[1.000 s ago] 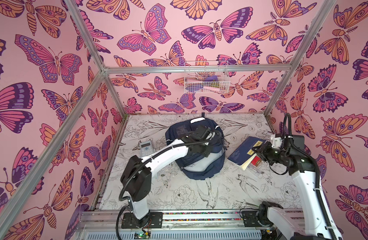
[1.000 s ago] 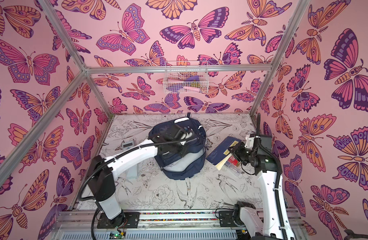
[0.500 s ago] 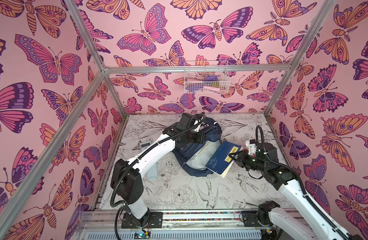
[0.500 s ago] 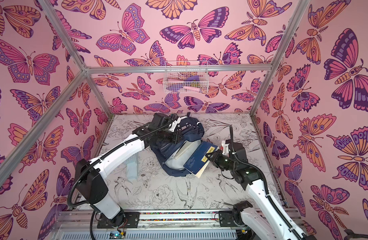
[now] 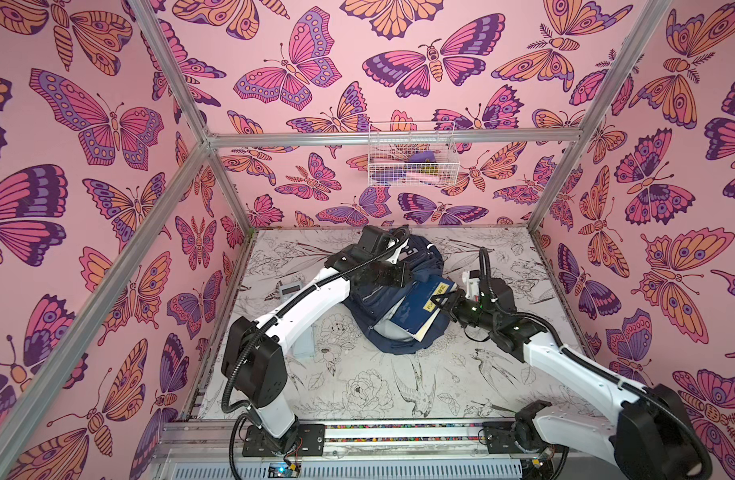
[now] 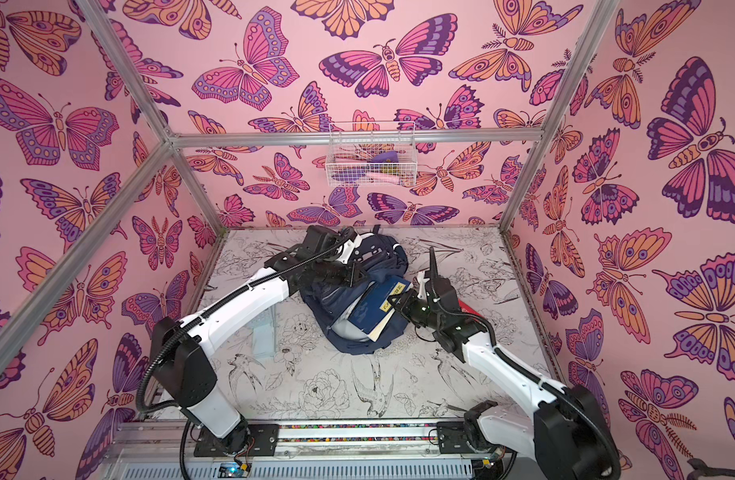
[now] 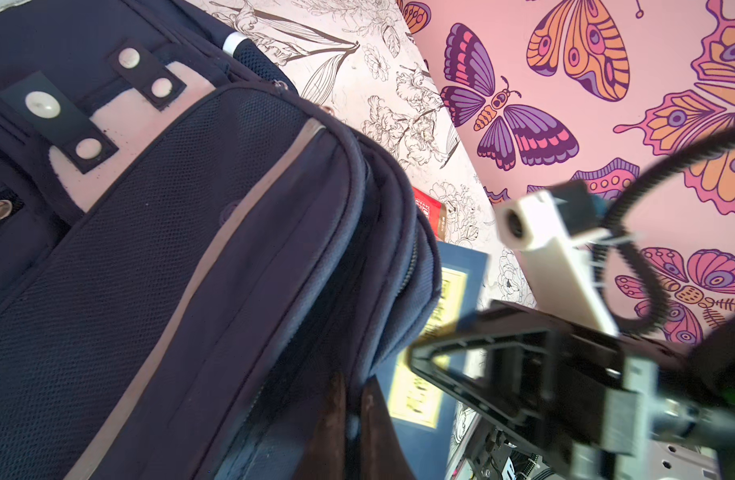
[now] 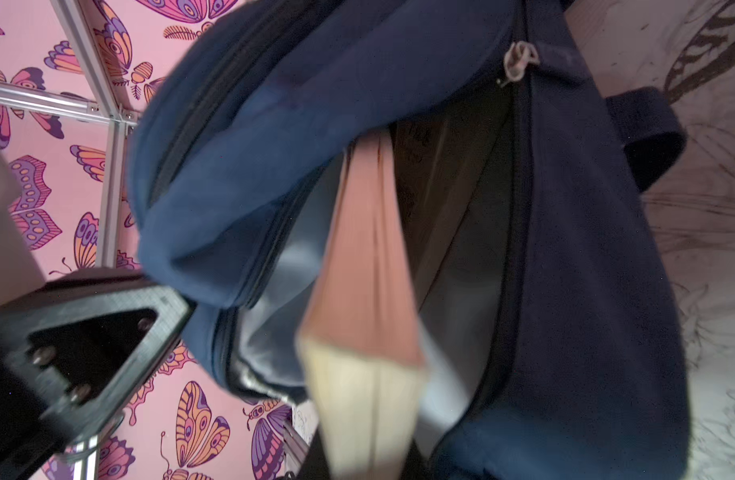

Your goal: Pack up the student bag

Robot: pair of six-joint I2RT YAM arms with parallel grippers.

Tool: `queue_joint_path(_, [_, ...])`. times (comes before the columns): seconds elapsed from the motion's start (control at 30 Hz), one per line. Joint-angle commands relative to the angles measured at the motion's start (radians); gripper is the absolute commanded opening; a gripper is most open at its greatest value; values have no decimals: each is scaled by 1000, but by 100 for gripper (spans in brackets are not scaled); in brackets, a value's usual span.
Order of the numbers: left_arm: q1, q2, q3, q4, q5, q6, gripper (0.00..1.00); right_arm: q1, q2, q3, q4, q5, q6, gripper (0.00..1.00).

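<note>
The navy student bag lies on the table with its main pocket gaping towards the right. My left gripper is shut on the edge of the bag's upper flap and holds it raised. My right gripper is shut on a blue book with a yellow label. The book's far end sits inside the bag's opening, resting on the pale lining.
A red booklet lies right of the bag behind my right arm. A grey calculator and a pale blue pad lie by the left arm. A white wire basket hangs on the back wall.
My right gripper has carried the blue book from the table's right side leftward into the bag's opening. My left gripper has pulled the flap up and towards the back.
</note>
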Motion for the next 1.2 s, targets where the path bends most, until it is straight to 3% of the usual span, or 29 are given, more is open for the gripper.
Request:
queue_joint_path(0.0, [7,-17,7,85,68,-27,0,16,65,-6,269,16,60,0])
queue_joint_path(0.3, [7,2,14,85,68,-54,0,52,223,29,216,217,60,0])
queue_joint_path(0.5, [12,0,11,132,52,-99,0,52,333,53,194,263,120,0])
queue_joint_path(0.7, [14,22,5,178,83,-144,0,52,422,120,208,240,112,0])
queue_joint_path(0.77, [16,31,-2,179,78,-146,0,53,450,159,189,234,107,8])
queue_joint_path(0.87, [30,44,-19,181,46,-158,0,52,455,194,140,231,93,37])
queue_joint_path(0.97, [55,75,-23,201,56,-192,0,49,394,218,-35,254,30,60])
queue_joint_path(1.17, [61,125,-25,238,106,-224,0,14,169,214,-511,318,-128,71])
